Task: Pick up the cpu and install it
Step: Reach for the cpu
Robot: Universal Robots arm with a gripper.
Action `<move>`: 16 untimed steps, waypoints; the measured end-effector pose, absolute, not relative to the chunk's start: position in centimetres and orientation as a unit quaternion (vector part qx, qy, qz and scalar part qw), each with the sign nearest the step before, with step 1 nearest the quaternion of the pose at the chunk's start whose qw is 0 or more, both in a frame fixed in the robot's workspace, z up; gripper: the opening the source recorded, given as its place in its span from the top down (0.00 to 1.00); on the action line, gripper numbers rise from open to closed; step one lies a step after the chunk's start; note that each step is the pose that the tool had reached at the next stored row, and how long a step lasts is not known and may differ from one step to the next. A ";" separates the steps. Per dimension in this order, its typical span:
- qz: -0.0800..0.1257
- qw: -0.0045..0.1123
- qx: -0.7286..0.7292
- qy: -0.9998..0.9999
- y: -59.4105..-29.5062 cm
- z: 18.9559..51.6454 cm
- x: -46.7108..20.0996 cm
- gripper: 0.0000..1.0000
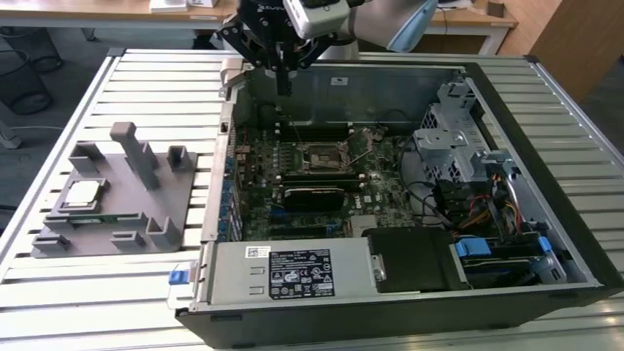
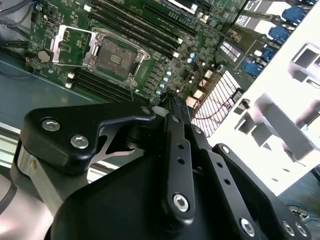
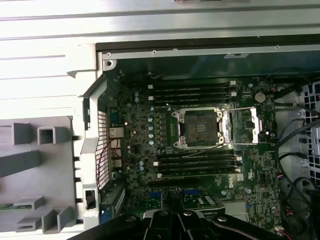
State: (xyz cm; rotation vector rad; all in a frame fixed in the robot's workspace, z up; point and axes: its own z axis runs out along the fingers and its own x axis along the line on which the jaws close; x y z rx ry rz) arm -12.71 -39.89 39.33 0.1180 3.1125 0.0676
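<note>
Exterior view. We list an open black metal computer case (image 1: 390, 322) lying on a pale slatted metal table (image 1: 146, 95). The dark square metal-framed socket (image 1: 325, 155) sits mid-board inside it. At nine o'clock from the case stands a grey moulded plastic fixture (image 1: 127, 183). The cpu (image 1: 82, 192), a small flat silvery square chip, rests on that fixture's nine-o'clock side, with a narrow green memory stick (image 1: 98, 218) just beside it at six o'clock. The black linkage gripper (image 1: 283, 89) hangs over the case's far wall, at eleven o'clock from the socket. Its fingers are drawn together into one narrow tip and carry nothing. It is well apart from the cpu.

Second wrist view. We see the gripper's black linkage arms converging to a closed tip (image 2: 171, 98) over the green motherboard (image 2: 165, 35). The socket (image 2: 116, 57) lies beyond, with its metal lid plate (image 2: 75, 45) swung open beside it.

First wrist view. We note the socket (image 3: 200, 127) between two banks of dark memory slots, its lid plate (image 3: 245, 127) folded out alongside. The grey fixture (image 3: 35, 165) stands outside the case wall.
</note>
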 end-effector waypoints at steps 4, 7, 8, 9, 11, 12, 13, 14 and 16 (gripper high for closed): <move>0.022 0.013 0.038 0.999 -39.9 39.3 -12.8 0.89; 0.022 0.013 0.038 0.999 -39.9 39.3 -13.0 0.89; 0.022 0.013 0.038 0.999 -39.9 39.3 -13.0 0.89; 0.022 0.013 0.038 0.999 -39.9 39.3 -13.0 0.89; 0.022 0.013 0.038 0.999 -39.9 39.3 -13.1 0.89; 0.022 0.013 0.038 0.999 -39.9 39.3 -13.1 0.89; 0.022 0.013 0.038 0.999 -39.9 39.3 -13.2 0.89; 0.022 0.013 0.038 0.999 -39.9 39.3 -13.2 0.89; 0.022 0.013 0.038 0.999 -39.9 39.3 -13.3 0.89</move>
